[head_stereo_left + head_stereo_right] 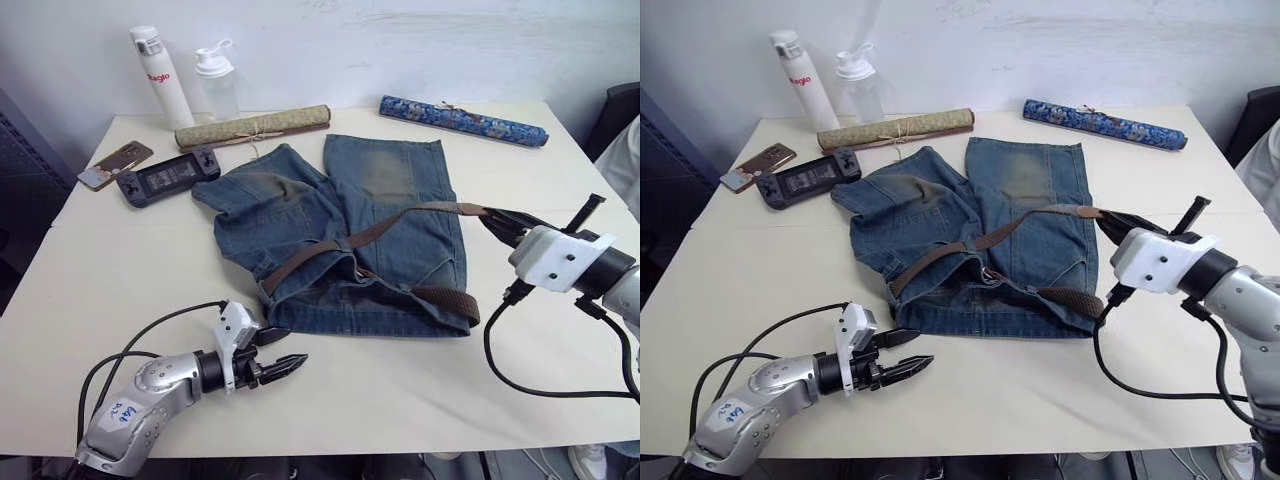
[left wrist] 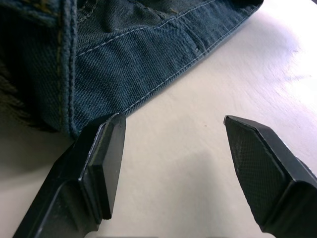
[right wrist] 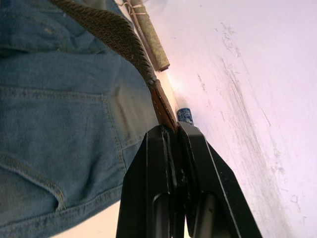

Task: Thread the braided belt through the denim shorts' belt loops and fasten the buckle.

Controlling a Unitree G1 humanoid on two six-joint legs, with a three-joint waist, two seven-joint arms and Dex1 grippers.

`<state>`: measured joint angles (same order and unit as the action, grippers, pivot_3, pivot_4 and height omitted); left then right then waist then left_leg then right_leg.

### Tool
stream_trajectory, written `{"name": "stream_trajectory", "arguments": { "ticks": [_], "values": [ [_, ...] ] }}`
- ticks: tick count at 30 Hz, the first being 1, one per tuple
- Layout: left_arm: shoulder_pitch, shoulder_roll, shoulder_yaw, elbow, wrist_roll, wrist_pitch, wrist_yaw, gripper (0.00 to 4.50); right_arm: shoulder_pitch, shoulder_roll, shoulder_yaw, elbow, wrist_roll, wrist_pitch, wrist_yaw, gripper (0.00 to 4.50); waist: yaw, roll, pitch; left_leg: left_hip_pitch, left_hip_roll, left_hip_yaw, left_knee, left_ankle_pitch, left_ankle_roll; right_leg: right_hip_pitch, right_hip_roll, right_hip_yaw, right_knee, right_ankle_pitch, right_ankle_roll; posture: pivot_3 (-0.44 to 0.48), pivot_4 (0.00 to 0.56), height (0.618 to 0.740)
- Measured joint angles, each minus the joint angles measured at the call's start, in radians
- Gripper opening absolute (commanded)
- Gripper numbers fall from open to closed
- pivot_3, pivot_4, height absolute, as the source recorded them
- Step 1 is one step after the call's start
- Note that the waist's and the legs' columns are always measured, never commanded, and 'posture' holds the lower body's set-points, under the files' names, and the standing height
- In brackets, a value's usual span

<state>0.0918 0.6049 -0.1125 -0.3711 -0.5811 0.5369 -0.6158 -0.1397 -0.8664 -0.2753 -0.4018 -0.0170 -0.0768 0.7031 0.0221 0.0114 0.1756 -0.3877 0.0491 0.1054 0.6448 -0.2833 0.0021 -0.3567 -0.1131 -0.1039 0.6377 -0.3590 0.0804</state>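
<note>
The faded denim shorts [image 1: 385,185] lie mid-table, legs pointing away and waistband toward me. The braided belt [image 1: 400,218] runs from the waistband's left part [image 1: 275,278] diagonally up over the cloth to my right gripper [image 1: 490,220]. That gripper is shut on the belt's brown leather tip [image 3: 162,105] just right of the shorts. Another stretch of the belt [image 1: 445,298] lies along the waistband's right end. I cannot make out the buckle or the belt loops clearly. My left gripper [image 1: 283,352] is open near the front edge, just short of the shorts' edge [image 2: 148,59], with only bare table between its fingers [image 2: 106,163].
At the back stand a white bottle [image 1: 160,75] and a clear bottle [image 1: 215,82]. An olive scroll [image 1: 253,127] and a blue patterned scroll [image 1: 462,120] lie behind the shorts. A phone [image 1: 115,164] and a black handheld console [image 1: 168,175] lie back left. A black cable [image 1: 540,385] loops near my right arm.
</note>
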Motion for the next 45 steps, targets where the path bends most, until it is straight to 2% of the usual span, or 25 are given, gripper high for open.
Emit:
{"name": "stream_trajectory", "arguments": {
  "ticks": [2,6,9,13,18,21,23,26,31,34,40,45],
  "values": [
    [0.005,-0.012,0.007,0.009,0.001,-0.018,-0.003,3.51,-0.018,0.018,0.040,-0.026,0.002,0.022,0.000,0.00,0.002,0.000,0.000,0.000,0.000,0.000,0.000,0.000,0.000,0.000,0.000,0.000,0.000,0.000,0.000,0.000,0.150,0.717],
    [0.027,-0.017,0.015,0.004,0.000,-0.044,-0.028,4.48,-0.069,0.054,0.119,-0.041,0.002,0.058,-0.001,0.00,0.001,0.000,0.000,0.000,0.000,0.000,0.000,-0.001,0.001,-0.001,0.000,0.000,0.000,0.000,0.000,0.000,0.150,0.717],
    [0.064,-0.018,0.054,-0.034,-0.027,-0.032,-0.031,4.48,-0.128,0.087,0.174,-0.048,0.002,0.074,-0.001,0.00,-0.004,-0.003,0.002,-0.002,0.001,0.000,-0.001,-0.001,0.001,-0.003,0.000,0.000,0.001,0.000,0.000,0.000,0.150,0.717],
    [0.128,-0.015,0.178,-0.106,-0.201,0.063,-0.031,4.48,-0.176,0.104,0.234,-0.049,0.001,0.077,0.005,0.00,-0.025,-0.012,0.008,-0.005,0.001,-0.001,-0.002,0.002,-0.003,-0.005,0.000,-0.001,0.000,-0.001,-0.001,0.000,0.150,0.717],
    [0.129,0.010,0.272,-0.268,-0.380,0.134,-0.012,4.48,-0.229,0.104,0.316,-0.034,-0.001,0.049,0.057,0.00,-0.026,-0.015,0.010,-0.007,0.000,-0.001,0.001,0.002,-0.002,-0.004,0.000,-0.001,-0.001,0.000,0.000,0.000,0.150,0.717],
    [0.091,-0.055,0.291,-0.294,-0.415,0.133,0.080,4.48,-0.275,0.102,0.366,-0.012,-0.012,0.018,0.100,0.00,-0.023,-0.016,0.011,-0.007,0.000,-0.002,0.002,0.002,-0.001,-0.004,0.000,-0.002,-0.001,0.000,0.001,0.000,0.150,0.717],
    [0.054,-0.079,0.289,-0.293,-0.351,0.111,0.153,4.48,-0.301,0.102,0.392,0.002,-0.015,0.003,0.123,0.00,-0.023,-0.018,0.012,-0.007,0.000,-0.002,0.002,0.002,-0.001,-0.004,0.000,-0.002,-0.001,0.000,0.001,0.000,0.150,0.717],
    [0.026,-0.079,0.254,-0.280,-0.131,0.020,0.230,4.48,-0.312,0.102,0.406,0.016,-0.023,-0.012,0.146,0.00,-0.023,-0.019,0.013,-0.007,0.000,-0.001,0.002,0.002,-0.001,-0.004,0.001,-0.002,-0.002,0.000,0.001,0.000,0.150,0.717],
    [-0.004,-0.097,0.165,-0.234,0.151,-0.181,0.253,4.48,-0.317,0.104,0.433,0.018,-0.040,-0.018,0.160,0.00,-0.024,-0.021,0.014,-0.008,0.000,0.000,0.002,0.001,-0.001,-0.005,0.001,-0.001,-0.002,0.000,0.001,0.000,0.150,0.717],
    [-0.040,-0.130,0.121,-0.197,0.218,-0.227,0.252,4.48,-0.322,0.109,0.436,0.018,-0.051,-0.024,0.160,0.00,-0.024,-0.022,0.015,-0.008,0.000,0.000,0.002,0.001,-0.001,-0.005,0.001,-0.002,-0.002,0.000,0.001,0.000,0.150,0.717],
    [-0.160,-0.211,0.042,-0.209,0.248,-0.184,0.273,4.48,-0.332,0.125,0.467,0.018,-0.079,-0.030,0.160,0.00,-0.023,-0.023,0.015,-0.009,0.000,-0.001,0.002,0.002,-0.001,-0.005,0.000,-0.002,-0.001,0.001,0.002,0.000,0.150,0.717],
    [-0.230,-0.215,0.006,-0.213,0.287,-0.114,0.299,4.48,-0.332,0.131,0.467,0.016,-0.090,-0.030,0.158,0.00,-0.024,-0.023,0.016,-0.009,0.000,-0.001,0.002,0.003,-0.001,-0.005,0.001,-0.003,-0.001,0.001,0.002,0.000,0.150,0.717]
  ]
}}
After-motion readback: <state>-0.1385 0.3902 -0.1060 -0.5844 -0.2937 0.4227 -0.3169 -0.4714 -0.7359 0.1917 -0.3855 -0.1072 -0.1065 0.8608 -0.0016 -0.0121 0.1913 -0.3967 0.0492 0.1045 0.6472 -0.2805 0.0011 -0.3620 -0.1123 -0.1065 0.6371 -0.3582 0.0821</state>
